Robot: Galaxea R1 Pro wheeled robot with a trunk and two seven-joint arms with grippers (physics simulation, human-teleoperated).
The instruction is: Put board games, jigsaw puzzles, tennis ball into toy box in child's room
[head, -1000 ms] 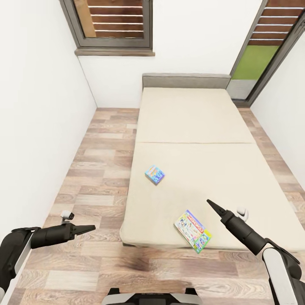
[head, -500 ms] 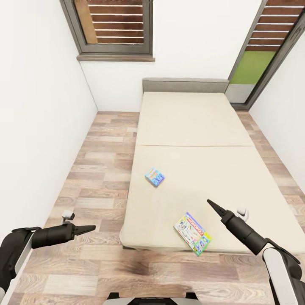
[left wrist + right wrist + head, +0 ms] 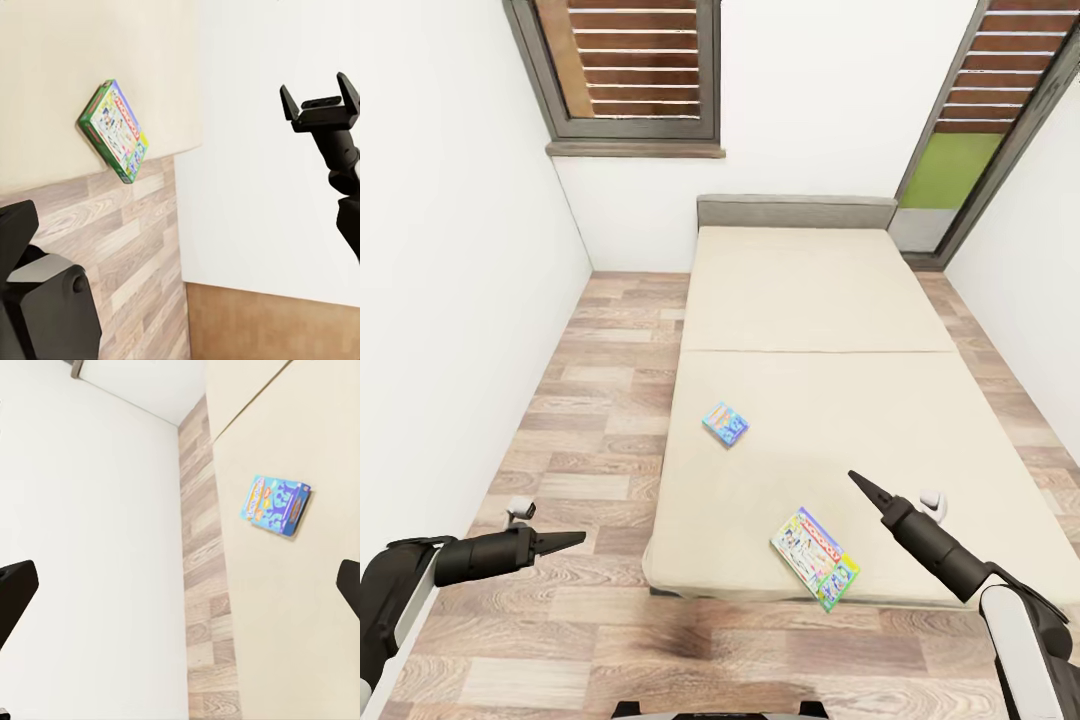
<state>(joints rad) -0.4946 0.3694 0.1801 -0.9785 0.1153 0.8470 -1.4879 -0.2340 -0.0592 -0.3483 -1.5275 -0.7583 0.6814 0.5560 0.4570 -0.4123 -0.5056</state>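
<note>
Two board games lie on the bed (image 3: 810, 300). A small blue square one (image 3: 725, 423) (image 3: 276, 505) is near the bed's left side. A longer white-green one (image 3: 816, 556) (image 3: 115, 130) rests at the foot edge. My right gripper (image 3: 857, 484) hovers open over the foot of the bed, just right of the white-green game; its fingers (image 3: 15, 592) stand far apart. The left wrist view shows that gripper (image 3: 319, 94) open too. My left gripper (image 3: 565, 541) hangs open over the floor, left of the bed. The table, toy box, jigsaw puzzles and tennis ball are out of view.
White walls close in on both sides, with a strip of wood-plank floor (image 3: 600, 400) between the left wall and the bed. Dark-framed windows (image 3: 630, 70) stand behind the grey headboard (image 3: 795, 211). My own dark base (image 3: 45, 300) shows in the left wrist view.
The whole head view has shifted slightly downward, so the camera moved. Both board games lie where they were on the bed, and both arms hold the same pose.
</note>
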